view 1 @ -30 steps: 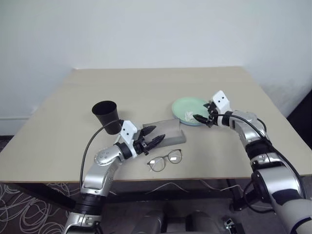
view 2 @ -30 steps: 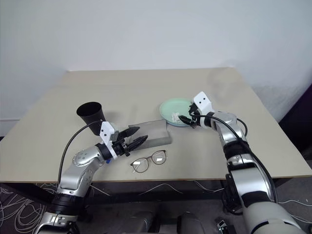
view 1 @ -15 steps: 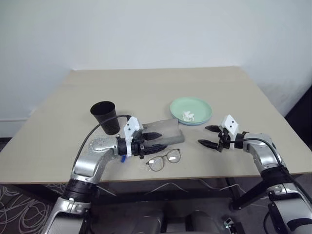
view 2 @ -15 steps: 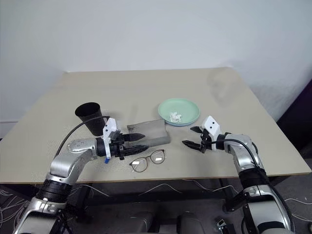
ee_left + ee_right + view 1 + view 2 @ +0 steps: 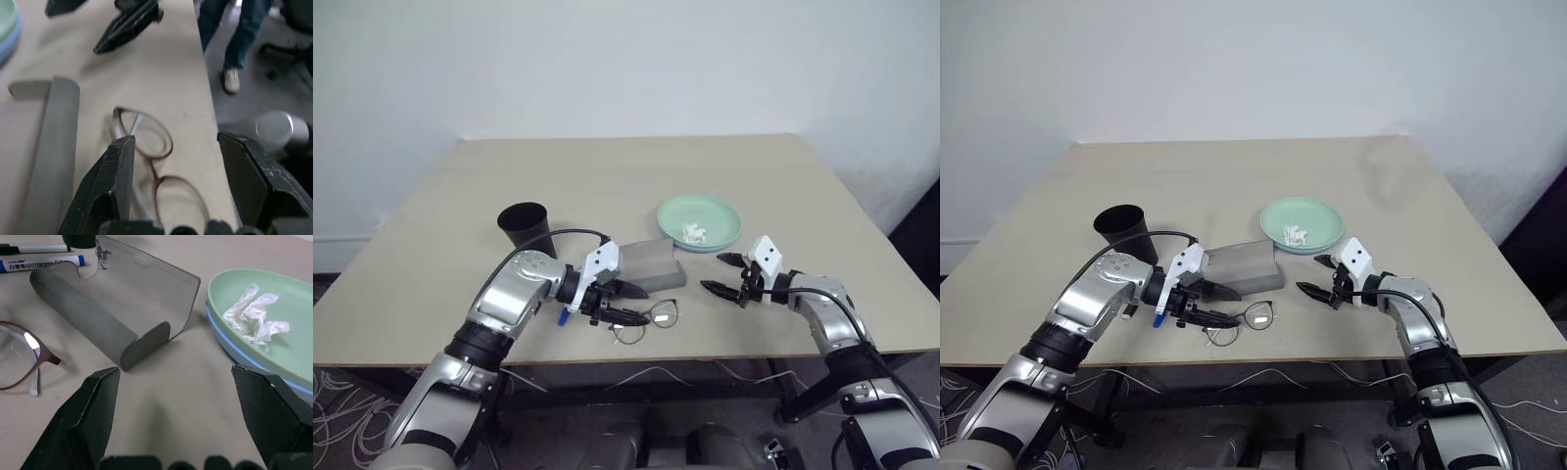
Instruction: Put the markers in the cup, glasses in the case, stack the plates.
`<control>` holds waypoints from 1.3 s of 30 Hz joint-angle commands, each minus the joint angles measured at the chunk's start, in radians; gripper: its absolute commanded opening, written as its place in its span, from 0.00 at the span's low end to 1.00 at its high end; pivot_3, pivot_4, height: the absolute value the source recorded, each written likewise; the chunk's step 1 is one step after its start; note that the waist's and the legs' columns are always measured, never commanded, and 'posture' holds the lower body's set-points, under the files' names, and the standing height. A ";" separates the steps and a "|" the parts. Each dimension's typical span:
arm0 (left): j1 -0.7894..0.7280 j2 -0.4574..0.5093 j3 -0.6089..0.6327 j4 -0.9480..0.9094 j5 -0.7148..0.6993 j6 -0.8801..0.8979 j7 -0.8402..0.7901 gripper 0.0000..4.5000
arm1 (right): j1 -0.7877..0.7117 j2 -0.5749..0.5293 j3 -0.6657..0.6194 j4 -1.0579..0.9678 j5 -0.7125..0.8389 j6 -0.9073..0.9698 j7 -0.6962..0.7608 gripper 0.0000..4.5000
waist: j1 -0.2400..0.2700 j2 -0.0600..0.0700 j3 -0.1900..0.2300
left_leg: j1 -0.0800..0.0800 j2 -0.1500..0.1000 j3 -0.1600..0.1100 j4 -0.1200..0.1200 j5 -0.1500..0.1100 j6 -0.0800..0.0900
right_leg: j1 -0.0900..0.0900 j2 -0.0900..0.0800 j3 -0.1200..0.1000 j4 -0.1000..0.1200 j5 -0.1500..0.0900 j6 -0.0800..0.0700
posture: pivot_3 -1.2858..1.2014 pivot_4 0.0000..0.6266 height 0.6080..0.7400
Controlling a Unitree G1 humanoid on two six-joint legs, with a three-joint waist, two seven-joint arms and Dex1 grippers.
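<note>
moved since earlier: right claw came back off the plates toward the table's near edge, empty. Left arm swung in; left claw went from the case down to the glasses. Cup, case, plates look unmoved.

head views: table carries all. Cup near left edge. Case mid-table, lid up. Plates already stacked, mint on blue, right of case, w/ a crumpled white scrap on top. Glasses at near edge, in front of case. A blue cap peeks from under the left wrist, so markers lie there, not yet in cup. Both claws open, holding nothing.

left wrist view: fingers spread either side of the glasses, one finger over the frame's edge. Case wall just beside. Table edge close, w/ a person's legs on the floor beyond.

right wrist view: open fingers aimed at the gap btw case and plates. Both markers lie behind the case; glasses at its near side.

risk: thin wire frame lies flat, so closing could skid it off the near edge or bend it. Left wrist sits over the markers and could roll them. Right claw is near the case; a nudge shifts it or drops the lid before glasses go in.
</note>
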 commanded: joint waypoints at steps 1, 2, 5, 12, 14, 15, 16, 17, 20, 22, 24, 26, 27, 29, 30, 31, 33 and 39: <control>-0.067 -0.019 -0.028 0.068 0.056 -0.068 -0.041 0.62 | 0.001 0.004 -0.022 -0.056 0.010 -0.017 -0.031 0.88 | 0.000 0.000 0.000 | 0.000 0.000 0.000 0.000 0.000 0.000 | 0.000 0.000 0.000 0.000 0.000 0.000 | 0.52 0.00 0.97; -0.078 -0.026 -0.034 0.089 0.068 -0.080 -0.049 0.62 | 0.006 0.005 -0.023 -0.062 0.011 -0.017 -0.036 0.88 | 0.000 0.000 0.000 | 0.000 0.000 0.000 0.000 0.000 0.000 | 0.000 0.000 0.000 0.000 0.000 0.000 | 0.52 0.00 0.97; -0.105 -0.042 -0.050 0.140 0.096 -0.099 -0.075 0.62 | 0.021 0.006 -0.024 -0.078 0.012 -0.016 -0.050 0.88 | 0.000 0.000 0.000 | 0.000 0.000 0.000 0.000 0.000 0.000 | 0.000 0.000 0.000 0.000 0.000 0.001 | 0.52 0.00 0.97; -0.134 -0.074 -0.065 0.210 0.146 -0.129 -0.103 0.62 | 0.041 0.015 -0.021 -0.094 0.012 -0.017 -0.079 0.88 | 0.000 0.000 0.000 | 0.000 0.000 0.000 0.000 0.000 0.000 | 0.000 0.000 0.000 0.000 0.000 0.001 | 0.52 0.00 0.97; -0.137 -0.083 -0.062 0.219 0.150 -0.130 -0.107 0.62 | 0.043 0.017 -0.020 -0.093 0.010 -0.020 -0.084 0.88 | 0.000 0.000 0.000 | 0.000 0.000 0.000 0.000 0.000 0.000 | 0.000 0.000 0.000 0.000 0.000 0.001 | 0.52 0.00 0.97; -0.138 -0.087 -0.060 0.222 0.152 -0.129 -0.109 0.62 | 0.043 0.018 -0.019 -0.092 0.009 -0.021 -0.087 0.88 | 0.000 0.000 0.000 | 0.000 0.000 0.000 0.000 0.000 0.000 | 0.000 0.000 0.000 0.000 0.000 0.001 | 0.52 0.00 0.97; -0.139 -0.090 -0.059 0.225 0.153 -0.128 -0.110 0.62 | 0.044 0.020 -0.018 -0.091 0.007 -0.023 -0.091 0.88 | 0.000 -0.001 0.000 | 0.000 0.000 0.000 0.000 0.000 0.000 | 0.000 0.000 0.000 0.000 0.000 0.001 | 0.52 0.00 0.97; -0.140 -0.094 -0.059 0.230 0.157 -0.129 -0.109 0.62 | 0.045 0.020 -0.018 -0.090 0.006 -0.025 -0.094 0.88 | 0.000 -0.001 0.000 | 0.000 0.000 0.000 0.000 0.000 0.000 | 0.000 0.000 0.000 0.000 0.000 0.001 | 0.52 0.00 0.97; -0.142 -0.098 -0.058 0.242 0.164 -0.133 -0.108 0.62 | 0.046 0.021 -0.016 -0.087 0.004 -0.029 -0.101 0.88 | 0.000 -0.001 0.000 | 0.000 0.000 0.000 0.000 0.000 0.000 | 0.000 0.000 0.000 0.000 0.001 0.001 | 0.52 0.00 0.97; -0.141 -0.097 -0.056 0.241 0.165 -0.133 -0.110 0.58 | 0.045 0.020 -0.014 -0.085 0.002 -0.031 -0.105 0.88 | 0.000 -0.001 0.000 | 0.000 0.000 0.000 0.001 0.000 0.000 | 0.000 0.000 0.000 0.000 0.001 0.002 | 0.52 0.00 0.97; -0.139 -0.096 -0.052 0.239 0.167 -0.131 -0.113 0.49 | 0.042 0.021 -0.013 -0.082 0.000 -0.032 -0.108 0.88 | 0.000 -0.001 0.000 | 0.000 0.000 0.000 0.001 0.000 0.000 | 0.000 0.000 0.000 0.000 0.001 0.002 | 0.52 0.00 0.97; -0.138 -0.095 -0.050 0.238 0.169 -0.131 -0.115 0.35 | 0.040 0.021 -0.010 -0.079 -0.001 -0.034 -0.111 0.88 | 0.000 -0.001 0.000 | 0.000 0.000 0.000 0.001 0.000 0.000 | 0.000 0.000 0.000 0.000 0.001 0.002 | 0.52 0.00 0.97; -0.137 -0.094 -0.050 0.237 0.171 -0.132 -0.115 0.26 | 0.038 0.022 -0.009 -0.078 -0.002 -0.035 -0.112 0.88 | 0.000 -0.001 0.000 | 0.000 0.000 0.000 0.001 0.000 0.000 | 0.000 0.000 0.000 0.000 0.001 0.002 | 0.52 0.00 0.97; -0.136 -0.093 -0.051 0.235 0.175 -0.137 -0.113 0.10 | 0.036 0.022 -0.008 -0.075 -0.003 -0.036 -0.113 0.88 | 0.000 -0.001 0.000 | 0.000 0.000 0.000 0.001 0.000 0.000 | 0.000 0.000 0.000 0.000 0.001 0.002 | 0.52 0.00 0.97; -0.134 -0.091 -0.052 0.233 0.179 -0.145 -0.112 0.03 | 0.034 0.023 -0.007 -0.073 -0.005 -0.038 -0.115 0.88 | 0.000 -0.001 0.000 | 0.000 0.000 0.000 0.001 0.000 0.000 | 0.000 0.000 0.000 0.000 0.001 0.002 | 0.52 0.00 0.97; -0.133 -0.090 -0.053 0.232 0.181 -0.150 -0.111 0.03 | 0.032 0.023 -0.006 -0.071 -0.006 -0.039 -0.116 0.88 | 0.000 -0.001 0.000 | 0.000 0.000 0.000 0.001 0.000 0.000 | 0.000 0.000 0.000 0.000 0.001 0.002 | 0.52 0.00 0.97; -0.131 -0.089 -0.053 0.231 0.183 -0.155 -0.111 0.03 | 0.030 0.023 -0.004 -0.070 -0.008 -0.041 -0.118 0.88 | 0.000 -0.001 0.000 | 0.000 0.000 0.000 0.001 0.000 0.000 | 0.001 0.000 0.000 0.000 0.001 0.002 | 0.52 0.00 0.97; -0.131 -0.088 -0.050 0.230 0.184 -0.161 -0.108 0.03 | 0.025 0.023 -0.002 -0.062 -0.012 -0.045 -0.121 0.88 | 0.000 -0.001 0.000 | 0.000 0.000 0.000 0.002 0.000 0.000 | 0.001 0.000 0.000 0.000 0.001 0.002 | 0.52 0.00 0.97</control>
